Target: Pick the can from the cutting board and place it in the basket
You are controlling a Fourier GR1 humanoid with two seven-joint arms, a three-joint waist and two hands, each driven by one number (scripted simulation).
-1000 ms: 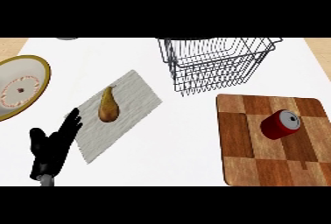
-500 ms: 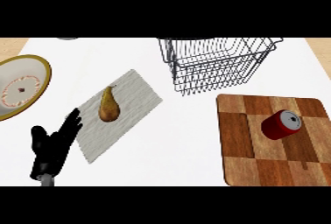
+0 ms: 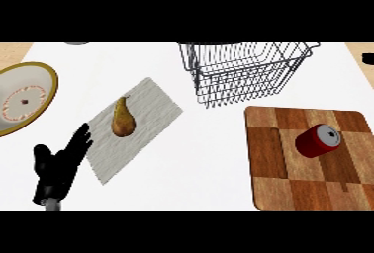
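The robot's left hand (image 3: 57, 165) is showing at the lower left of the head view, resting with its black fingers straight and spread, pointing up and slightly to the right, grasping nothing. Its fingertips are lying over the lower left edge of a grey cloth mat (image 3: 139, 123), which is sitting at a slant on the white counter (image 3: 211, 168). A brown pear (image 3: 122, 118) is lying on the middle of that mat, stem pointing away from the robot, just beyond the fingertips and apart from them. To the left of the mat, at the view's left edge, a round plate (image 3: 38, 79) with a gold rim and a red patterned ring is lying partly cut off by the frame. Well to the right of the hand, a wooden cutting board (image 3: 270, 163) made of light and dark blocks is filling the lower right part of the counter. The red can (image 3: 317, 141) is standing upright on the upper right part of that board, its silver end facing up, well apart from the hand. Beyond the board, toward the far edge of the counter, a wire basket (image 3: 248, 74) is standing, near the board's far edge but not touching it, and nothing is showing inside it. The robot's right hand is just entering at the upper right edge of the view.
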